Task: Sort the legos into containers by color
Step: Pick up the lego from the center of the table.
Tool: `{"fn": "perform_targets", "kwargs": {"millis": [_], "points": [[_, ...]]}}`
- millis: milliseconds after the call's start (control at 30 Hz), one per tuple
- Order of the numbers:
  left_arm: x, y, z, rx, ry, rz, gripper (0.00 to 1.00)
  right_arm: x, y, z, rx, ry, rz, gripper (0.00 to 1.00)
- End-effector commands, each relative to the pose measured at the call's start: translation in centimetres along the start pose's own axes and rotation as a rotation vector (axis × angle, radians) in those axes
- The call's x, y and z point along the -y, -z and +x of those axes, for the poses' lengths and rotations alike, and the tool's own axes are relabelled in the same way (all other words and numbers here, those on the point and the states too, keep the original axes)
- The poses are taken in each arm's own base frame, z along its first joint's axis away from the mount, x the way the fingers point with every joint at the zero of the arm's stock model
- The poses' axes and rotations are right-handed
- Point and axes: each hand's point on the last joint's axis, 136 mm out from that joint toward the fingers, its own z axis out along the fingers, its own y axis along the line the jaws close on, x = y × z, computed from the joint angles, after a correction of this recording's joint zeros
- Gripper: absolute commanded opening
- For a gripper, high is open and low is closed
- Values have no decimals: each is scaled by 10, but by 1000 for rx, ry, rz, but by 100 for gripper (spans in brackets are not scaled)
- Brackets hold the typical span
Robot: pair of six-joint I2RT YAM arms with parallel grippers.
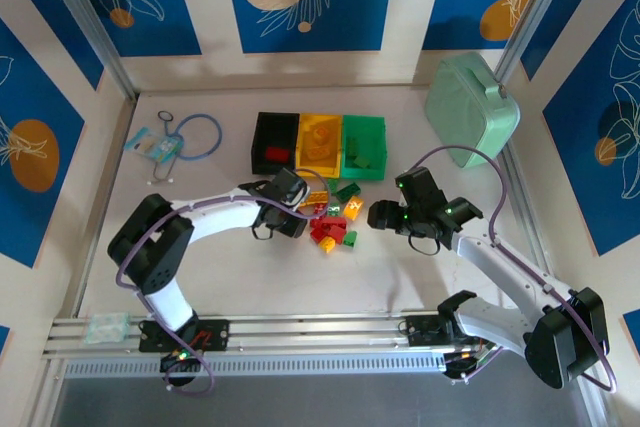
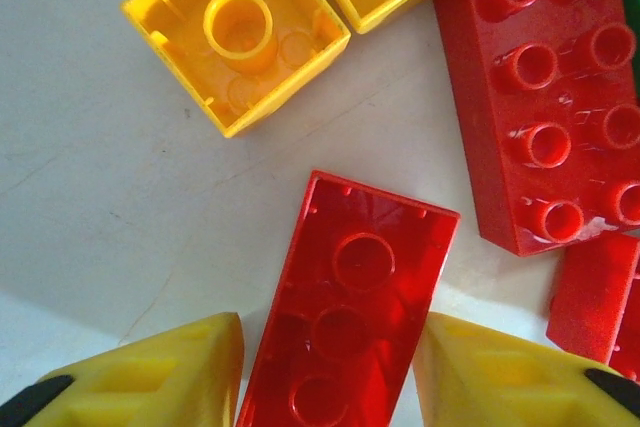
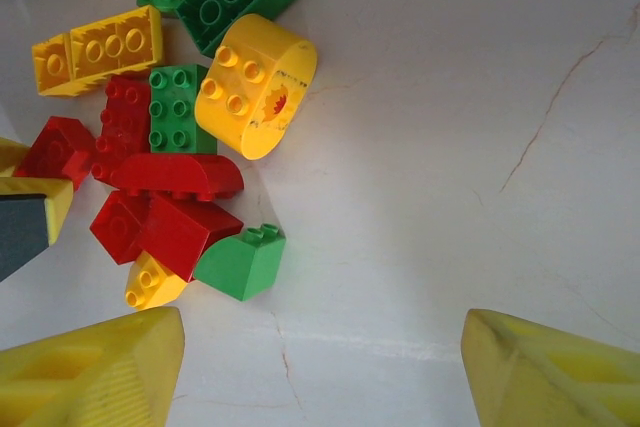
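left claw [image 2: 328, 347] straddles an upside-down red lego [image 2: 355, 277] – can't tell if it's clamped tbh – right claw [image 3: 322, 335] wide apart beside the lego pile [image 3: 180, 147]

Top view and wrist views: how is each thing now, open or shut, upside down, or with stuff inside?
flipped red brick, hollow side up
left gripper, jaws beside the flipped red brick; grip unclear
right gripper, open, holding nothing
yellow square brick, hollow side up
long red brick, studs up
black bin, red piece inside
yellow bin, yellow pieces inside
green bin, green pieces inside
mint case, looks shut
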Motion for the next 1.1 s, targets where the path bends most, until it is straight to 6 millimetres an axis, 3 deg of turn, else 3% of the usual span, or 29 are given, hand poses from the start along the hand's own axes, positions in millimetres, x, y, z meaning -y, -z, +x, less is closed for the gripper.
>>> {"fn": "perform_targets", "kwargs": {"millis": [0,200,533,767,900,1067], "points": [[5,1,-1,-18,-9,20,47,0,2,-2,17,-12,-12,74],[7,0,0,-29,-5,25,43,2,1,-2,16,-18,-13,74],[8,-7,2,-69,-5,28,45,4,0,-1,14,-26,-15,73],[2,-1,0,-64,8,-1,30,8,-1,2,11,-36,-13,73],[-13,17,-15,0,109,4,26,9,0,2,16,-39,-14,73],[-41,49,-56,142,275,71,23,9,-2,3,15,-46,-23,73]]}}
